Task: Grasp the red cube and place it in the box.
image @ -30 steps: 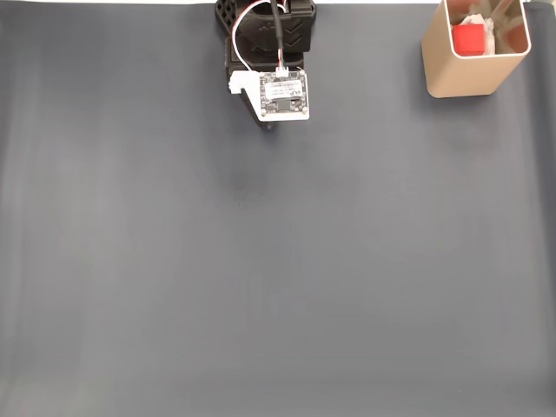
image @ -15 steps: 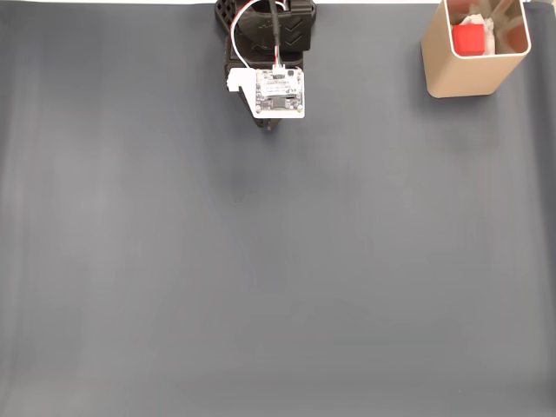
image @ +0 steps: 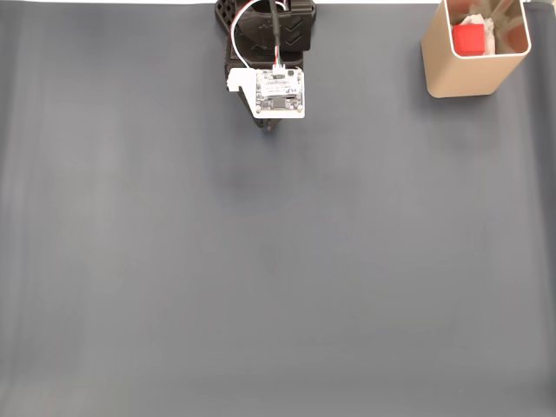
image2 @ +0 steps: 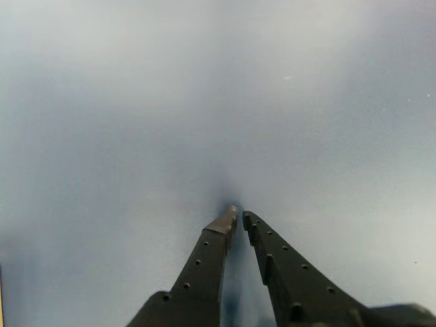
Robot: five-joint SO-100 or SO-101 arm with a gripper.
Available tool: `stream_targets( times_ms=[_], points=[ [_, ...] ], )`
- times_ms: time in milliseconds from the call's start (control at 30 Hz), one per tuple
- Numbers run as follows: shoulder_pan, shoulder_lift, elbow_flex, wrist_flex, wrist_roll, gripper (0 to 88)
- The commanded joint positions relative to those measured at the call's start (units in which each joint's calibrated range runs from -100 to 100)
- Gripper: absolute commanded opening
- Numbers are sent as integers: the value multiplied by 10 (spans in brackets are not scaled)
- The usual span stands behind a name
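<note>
One arm (image: 268, 35) sits folded at the top edge of the fixed view, a little left of centre, black body with a white circuit board (image: 279, 93) on top facing the camera. Red and white wires (image: 252, 17) loop from the board back toward the arm's base. The gripper (image: 271, 126) barely pokes out below the board in the fixed view, a dark tip over the mat.

In the wrist view the gripper (image2: 238, 216) comes in from the bottom edge, two black fingers (image2: 204, 266) with small holes along them. The tips are pressed almost together, only a thin sliver of gap, nothing between them. Just under the tips there is bare mat with a soft shadow.

The red cube (image: 470, 38) is inside the box (image: 469, 74), at the top right corner of the fixed view, well apart from the arm. The box stands upright on the mat, tan walls, rounded corners, pale shiny inside. The cube sits toward the left side of the box's inside, next to something white and crumpled (image: 483, 26); cannot tell what that is.

The dark grey mat (image: 278, 261) covers nearly the whole table, with a thin white strip (image: 104, 3) showing along the top edge.
</note>
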Motion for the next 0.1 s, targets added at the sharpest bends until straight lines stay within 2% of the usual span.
stream_targets(
  times_ms=[0, 67],
  points=[
    [-2, 1, 5, 10, -4, 3],
    [-2, 1, 5, 10, -4, 3]
  ],
)
